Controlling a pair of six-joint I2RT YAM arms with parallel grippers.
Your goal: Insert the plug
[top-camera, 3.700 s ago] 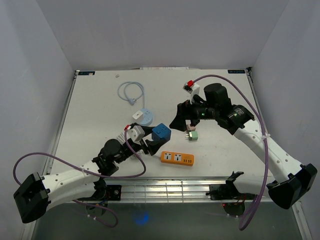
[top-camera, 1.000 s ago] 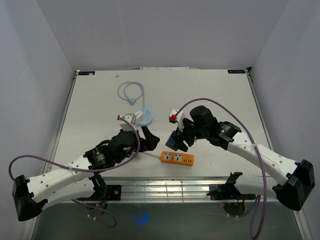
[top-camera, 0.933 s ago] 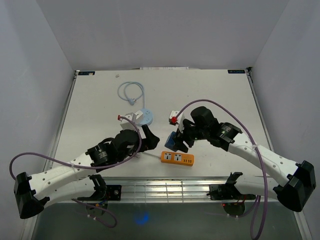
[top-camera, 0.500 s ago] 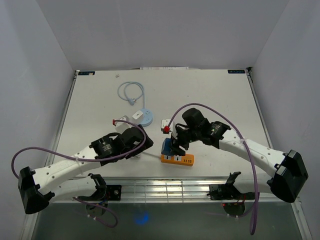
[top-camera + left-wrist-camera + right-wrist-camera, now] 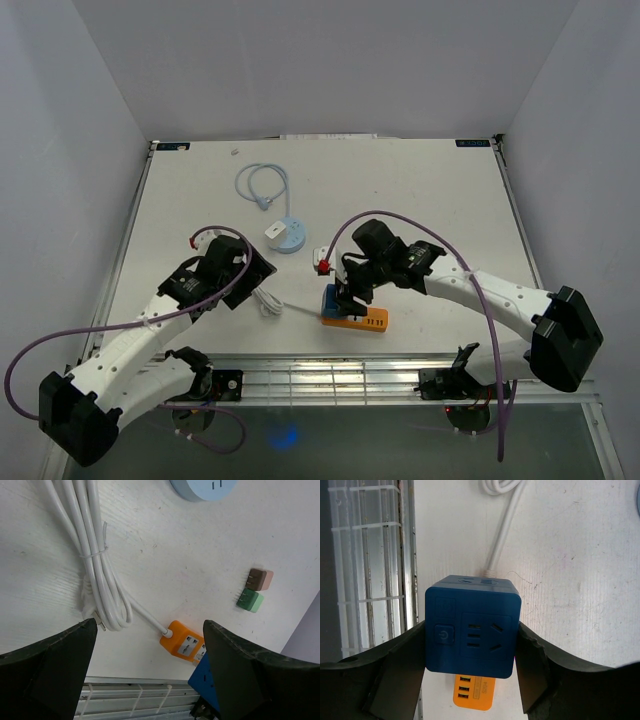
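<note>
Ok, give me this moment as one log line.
right gripper: shut on cube | cube: over strip cord end, seating unclear | left gripper: open, empty, above cord

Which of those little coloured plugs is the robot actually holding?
The blue cube, gripped between the right fingers over the orange strip. The brown plug and green plug lie loose on the table, untouched.

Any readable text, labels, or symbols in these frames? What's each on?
Power symbol, no letters: on the button of the blue cube.
Left sticker at the far edge of the table: too small to read.
Right sticker at the same edge: too small to read.
Orange strip: no legible print.
No words or numbers can be read in any view.
</note>
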